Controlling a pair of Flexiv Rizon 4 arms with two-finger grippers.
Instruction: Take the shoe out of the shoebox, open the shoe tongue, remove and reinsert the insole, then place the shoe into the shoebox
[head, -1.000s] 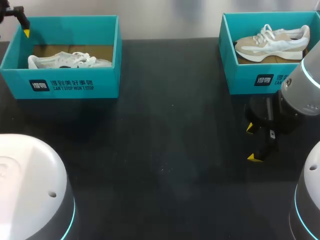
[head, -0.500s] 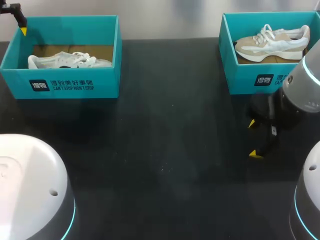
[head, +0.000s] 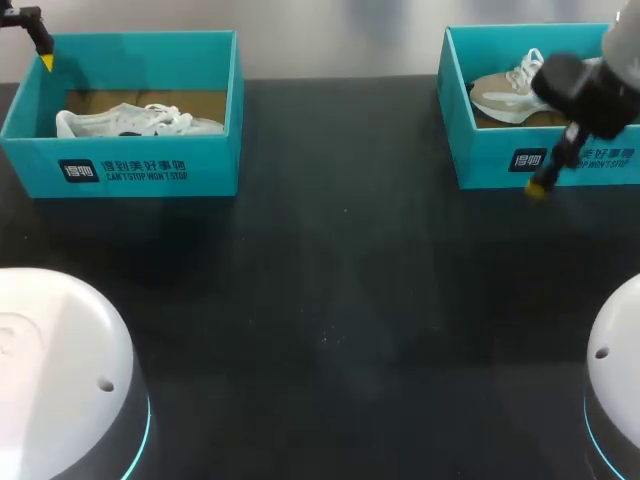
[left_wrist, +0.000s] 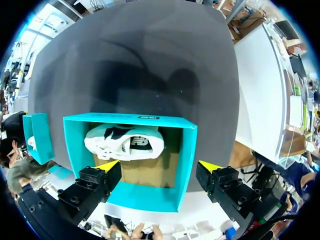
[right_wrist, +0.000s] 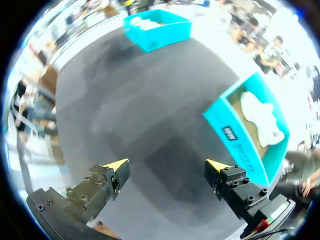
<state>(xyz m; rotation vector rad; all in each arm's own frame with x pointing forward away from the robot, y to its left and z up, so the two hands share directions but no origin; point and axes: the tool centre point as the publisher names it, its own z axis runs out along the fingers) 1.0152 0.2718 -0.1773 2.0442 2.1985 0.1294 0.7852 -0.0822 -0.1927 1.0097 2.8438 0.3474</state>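
A teal shoebox at the back left holds a white shoe. A second teal shoebox at the back right holds a beige and white shoe. My left gripper hangs open above the left shoebox's back edge, looking down on its white shoe. One of its yellow fingertips shows in the head view. My right gripper is open and empty over the dark table beside the right shoebox and its shoe. My right arm crosses that box's front wall.
The black table top spreads between and in front of the two boxes. My arms' white rounded bases fill the near left and near right corners.
My right arm has lifted and swung from the table in front of the right shoebox up over that box's front wall. The left gripper has barely moved.
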